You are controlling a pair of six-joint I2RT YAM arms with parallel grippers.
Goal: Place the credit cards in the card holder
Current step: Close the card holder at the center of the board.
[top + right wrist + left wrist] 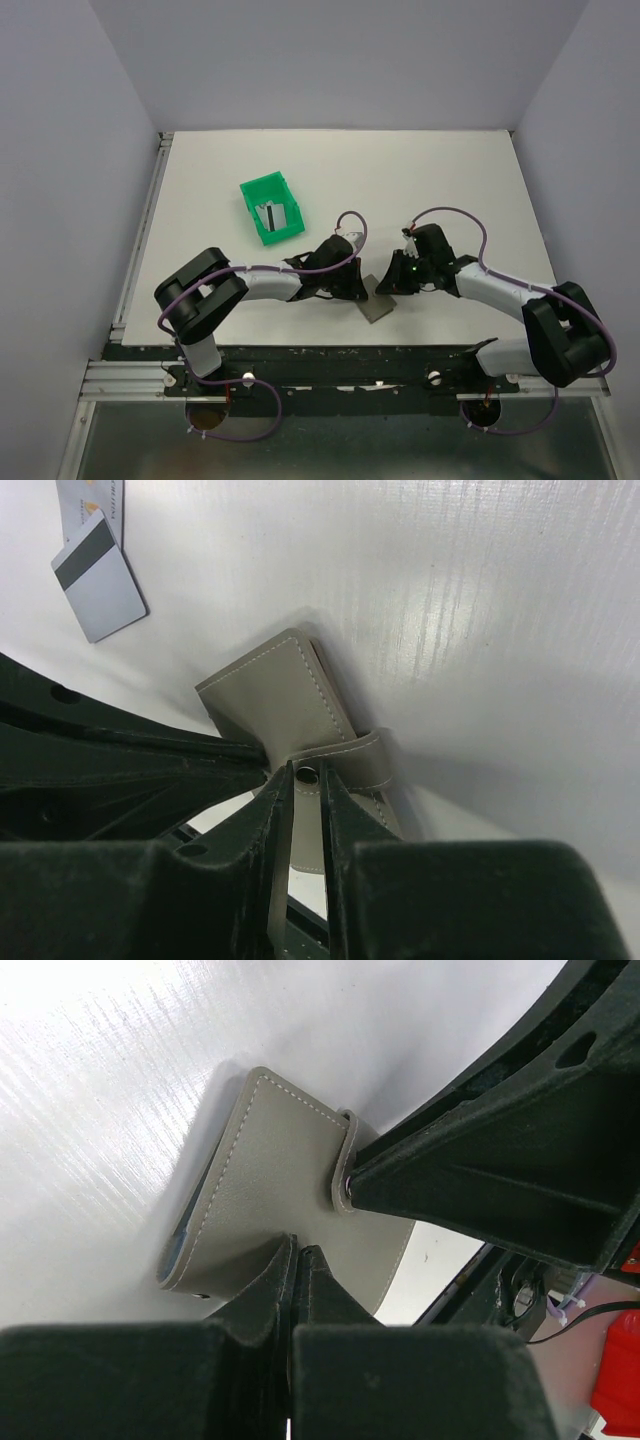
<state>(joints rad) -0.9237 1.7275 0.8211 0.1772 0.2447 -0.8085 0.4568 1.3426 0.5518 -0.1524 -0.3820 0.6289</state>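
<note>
While both grippers are on the card holder (270, 1200), the step in hand is judged to be the opening of it; no card is seen in it. The card holder is found close to the near edge of the tabletop (450, 190), about midway along that edge, folded shut and tipped up rather than lying flat. The left gripper (297, 1260) is seen fully closed, its tips pinched on the lower flap of the grey-brown leather. The right gripper (305, 778) is closed down to a narrow gap on the snap tab (358, 760), which is wrapped over the fold and appears fastened. Two credit cards (98, 580) are seen in the right wrist view lying flat and overlapping on the tabletop, well apart from the card holder. They cannot be made out in the top view, so their place relative to the edges cannot be told. A third card (268, 216) is seen inside the green bin (250, 192), left of mid-table. Next move, as judged: the tab is to be pulled off its snap while the body is held by the left gripper, and the flaps then spread so that the blue-grey inside is exposed. A firm counter-hold is called for, since the thin flap could slip from the pinch.
</note>
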